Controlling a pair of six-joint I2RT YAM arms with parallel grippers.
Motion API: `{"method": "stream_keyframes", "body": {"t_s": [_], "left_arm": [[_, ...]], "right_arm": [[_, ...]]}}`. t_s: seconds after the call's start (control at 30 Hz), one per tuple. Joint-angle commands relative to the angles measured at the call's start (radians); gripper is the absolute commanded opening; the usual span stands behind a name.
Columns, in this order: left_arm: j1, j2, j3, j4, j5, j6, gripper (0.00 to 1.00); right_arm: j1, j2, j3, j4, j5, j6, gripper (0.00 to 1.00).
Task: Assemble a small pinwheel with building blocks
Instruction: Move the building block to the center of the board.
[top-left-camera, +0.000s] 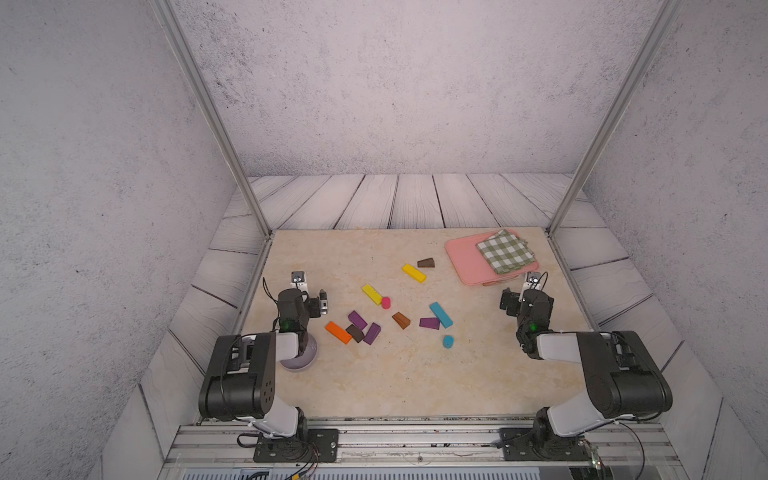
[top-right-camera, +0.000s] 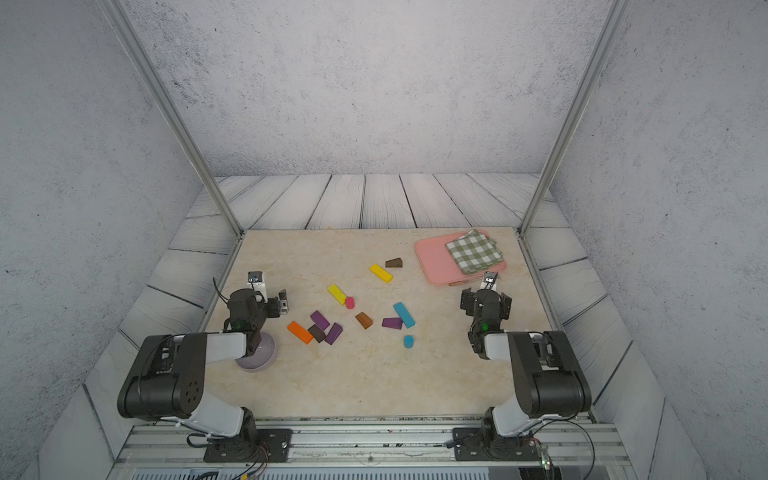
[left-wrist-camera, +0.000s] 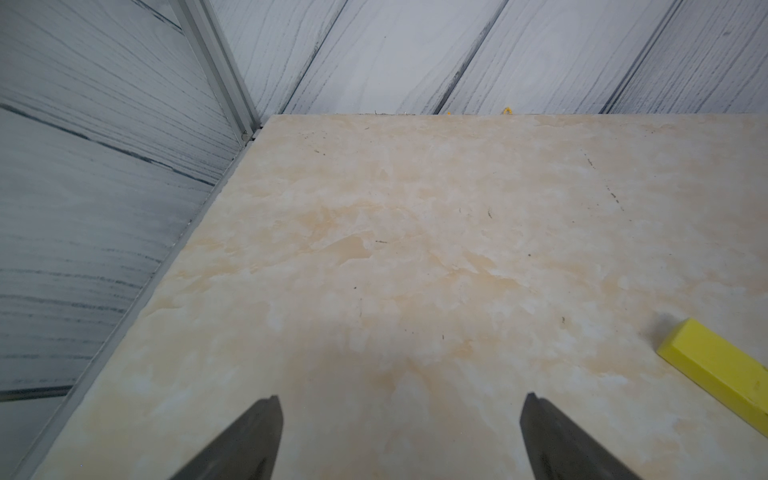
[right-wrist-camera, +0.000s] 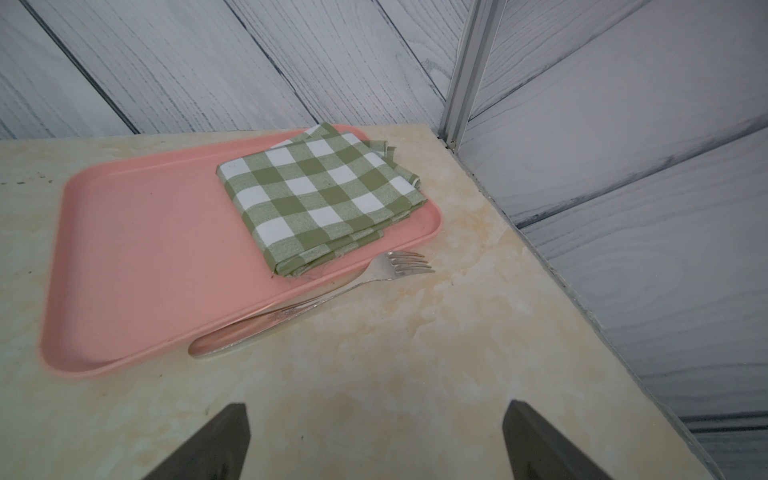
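Left gripper (left-wrist-camera: 401, 397) and right gripper (right-wrist-camera: 376, 405) gape wide, empty; building blocks (top-left-camera: 372, 293) lie scattered around the middle of the table (top-left-camera: 395, 374); pink tray (top-left-camera: 461, 257) sits at its far-right corner.

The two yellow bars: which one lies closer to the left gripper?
The yellow bar beside the pink cylinder; the other yellow bar lies farther back, next to a brown wedge.

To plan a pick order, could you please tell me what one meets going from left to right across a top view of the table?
In a top view: lilac bowl → orange bar → pink cylinder → light brown wedge → blue cylinder → green checked cloth. The rest overlap sideways and are left out.
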Motion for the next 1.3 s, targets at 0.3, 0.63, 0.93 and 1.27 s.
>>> {"method": "stream_keyframes", "body": {"t_s": [0.3, 0.63, 0.93, 1.27], "left_arm": [[-0.014, -0.226, 0.226, -0.507, -0.069, -0.164, 0.96], [-0.066, -0.049, 0.483, -0.997, 0.431, -0.696, 0.96], [-0.433, -0.022, 0.692, -1.396, 0.096, -0.573, 0.96], [-0.638, 0.287, 0.954, -1.548, 0.049, -0.562, 0.92]], "right_arm": [[0.018, -0.184, 0.163, -0.457, -0.086, 0.034, 0.99], [0.012, -0.320, 0.271, -0.676, -0.661, 0.317, 0.99], [0.015, -0.381, 0.241, -0.814, -0.619, 0.271, 0.99], [0.014, -0.367, 0.228, -0.817, -0.658, 0.273, 0.99]]}}
